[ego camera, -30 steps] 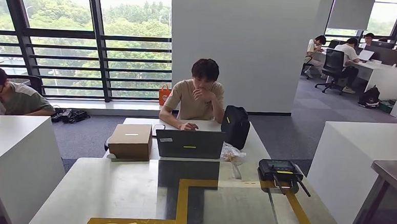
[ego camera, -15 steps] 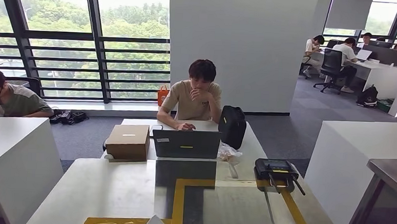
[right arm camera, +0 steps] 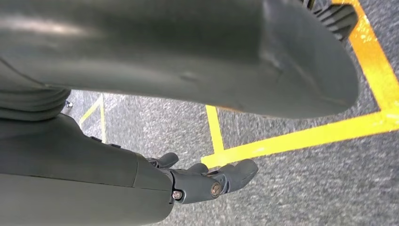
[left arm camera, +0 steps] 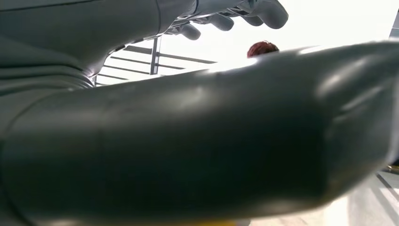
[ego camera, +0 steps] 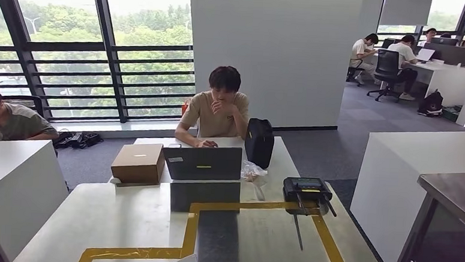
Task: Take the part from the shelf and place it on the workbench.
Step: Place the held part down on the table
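over grey carpet with yellow floor tape [right arm camera: 291, 136], right robot hand [right arm camera: 207, 181] hangs released, fingers apart. left robot hand [left arm camera: 235, 16]: grasp state can't tell, thumb blocks view. part not identifiable. ahead: glossy white worktop [ego camera: 123, 221] with yellow tape, black laptop [ego camera: 202, 163], brown cardboard box [ego camera: 137, 162].

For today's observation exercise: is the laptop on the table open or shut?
Open. The laptop has its lid raised upright, its back facing the head camera, and the person sits behind it.
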`<action>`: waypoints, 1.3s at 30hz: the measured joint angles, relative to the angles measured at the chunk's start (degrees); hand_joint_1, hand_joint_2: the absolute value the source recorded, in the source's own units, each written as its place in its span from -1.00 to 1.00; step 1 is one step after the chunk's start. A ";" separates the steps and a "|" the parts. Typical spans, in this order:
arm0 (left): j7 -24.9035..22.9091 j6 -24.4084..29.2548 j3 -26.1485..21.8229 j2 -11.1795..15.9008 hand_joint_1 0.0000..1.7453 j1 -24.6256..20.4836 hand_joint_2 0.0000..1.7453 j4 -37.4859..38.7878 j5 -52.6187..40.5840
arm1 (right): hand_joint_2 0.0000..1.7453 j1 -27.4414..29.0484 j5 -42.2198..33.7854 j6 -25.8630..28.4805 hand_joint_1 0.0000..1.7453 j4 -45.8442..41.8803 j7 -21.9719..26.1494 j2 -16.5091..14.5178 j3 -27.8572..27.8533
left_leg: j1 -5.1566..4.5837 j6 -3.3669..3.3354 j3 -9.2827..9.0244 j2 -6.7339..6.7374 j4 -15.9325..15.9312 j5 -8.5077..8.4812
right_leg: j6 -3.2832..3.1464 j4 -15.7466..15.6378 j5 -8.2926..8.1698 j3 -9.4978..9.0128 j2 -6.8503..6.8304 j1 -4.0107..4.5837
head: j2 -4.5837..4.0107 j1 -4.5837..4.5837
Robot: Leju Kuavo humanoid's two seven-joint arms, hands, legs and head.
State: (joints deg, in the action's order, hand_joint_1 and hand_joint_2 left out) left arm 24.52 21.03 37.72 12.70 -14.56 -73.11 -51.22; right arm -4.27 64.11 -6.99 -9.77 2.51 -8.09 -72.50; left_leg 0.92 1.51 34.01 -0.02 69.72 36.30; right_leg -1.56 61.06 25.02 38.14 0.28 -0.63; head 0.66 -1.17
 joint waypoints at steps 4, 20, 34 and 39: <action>0.00 0.04 -0.29 -0.02 -1.00 -0.22 -1.00 -0.38 -0.27 | -1.00 -0.07 0.02 -0.02 -1.00 0.01 -0.03 -0.21 0.00 | -1.60 -1.90 -6.01 -0.06 -10.74 -3.64 | 0.76 -0.41 -1.68 0.45 0.03 0.18 | 0.00 0.06; -0.16 -0.18 -0.41 -1.08 -1.00 -0.43 -1.00 -0.11 -0.55 | -1.00 -0.31 -0.67 0.28 -1.00 0.00 -0.17 0.04 -0.02 | -0.76 -0.81 2.96 0.71 -9.94 -12.52 | 1.93 -1.03 6.01 -7.92 0.30 0.06 | 0.00 0.14; -1.54 0.54 -0.49 -1.23 -1.00 -0.46 -1.00 0.16 -2.42 | -1.00 -0.38 -1.11 0.27 -1.00 0.00 -0.09 0.07 -0.04 | -0.69 0.11 -6.01 -0.08 -10.46 -5.23 | 0.84 -1.82 -2.01 0.12 -0.25 -0.04 | 0.00 0.04; -4.14 3.69 -1.04 -0.75 -1.00 -0.48 -1.00 -0.06 -5.75 | -1.00 -0.23 -1.28 0.39 -1.00 0.00 -0.05 0.08 -0.06 | -0.69 -2.00 -5.31 0.14 -12.74 -6.97 | 2.56 -0.69 -0.94 1.14 -0.07 -0.16 | -0.01 0.09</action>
State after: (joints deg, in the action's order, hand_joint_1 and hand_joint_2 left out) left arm 20.38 24.72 36.68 11.95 -15.04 -73.17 -56.98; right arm -4.50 62.82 -6.60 -9.77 2.46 -8.01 -72.56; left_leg 0.23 -0.49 28.70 0.12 56.97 29.33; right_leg 1.00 60.37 24.09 39.28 0.21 -0.79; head 0.65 -1.08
